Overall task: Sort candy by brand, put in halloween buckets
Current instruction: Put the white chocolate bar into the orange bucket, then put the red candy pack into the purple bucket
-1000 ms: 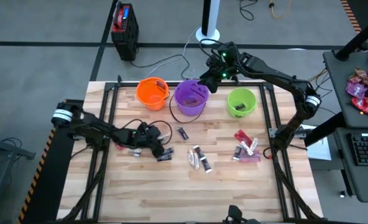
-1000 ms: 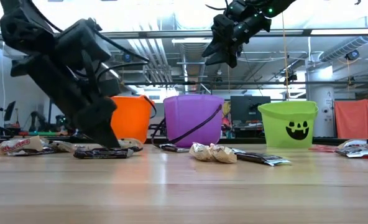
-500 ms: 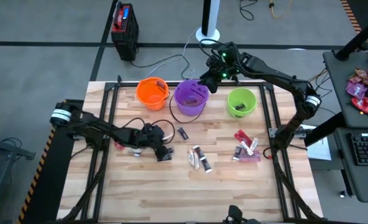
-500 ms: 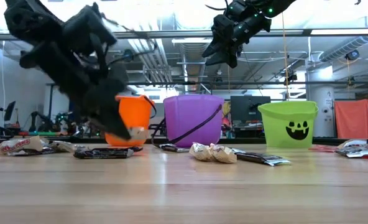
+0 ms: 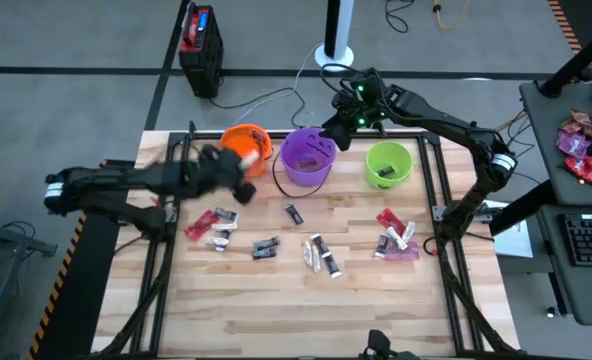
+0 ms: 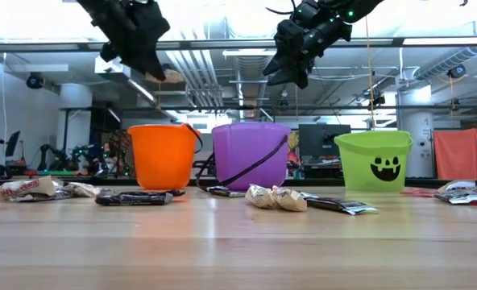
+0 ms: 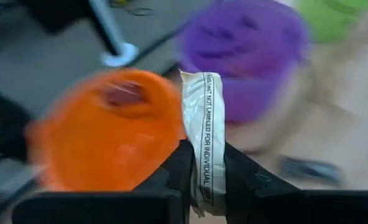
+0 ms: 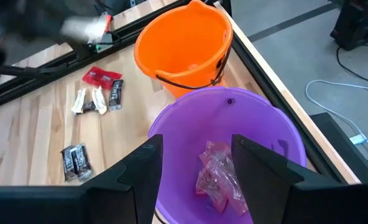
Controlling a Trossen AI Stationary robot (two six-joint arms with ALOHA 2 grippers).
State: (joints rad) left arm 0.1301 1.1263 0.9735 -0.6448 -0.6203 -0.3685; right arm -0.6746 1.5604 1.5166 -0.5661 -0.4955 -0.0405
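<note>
My left gripper (image 5: 234, 175) is up in the air next to the orange bucket (image 5: 244, 148), shut on a silver-white wrapped candy (image 7: 202, 112); in the low view the gripper (image 6: 146, 50) hangs high above the orange bucket (image 6: 162, 155). My right gripper (image 8: 196, 168) is open and empty above the purple bucket (image 8: 224, 149), which holds pink wrappers. The green bucket (image 5: 388, 163) stands to the right. Loose candy lies on the table: red and white pieces (image 5: 211, 228), dark pieces (image 5: 265, 248), silver ones (image 5: 321, 255). My left gripper pinches the silver-white candy between its two fingers at one end of the wrapper (image 7: 204, 163). The fingers lie across the long wrapper. The rest of it sticks out past the fingertips, lifted clear of the table, its free end (image 6: 168, 76) pointing forward from the fingers.
A red, white and pink cluster of candy (image 5: 396, 236) lies at the table's right, and a dark piece (image 5: 293, 214) in front of the purple bucket. A heap of red and pink bags (image 5: 588, 145) lies on a side desk. The table's near half is bare wood.
My left gripper has risen from the table with the silver-white candy and gone toward the far edge, up beside the orange bucket. The candy is lifted clear; the dark piece that lay by it stays on the table.
</note>
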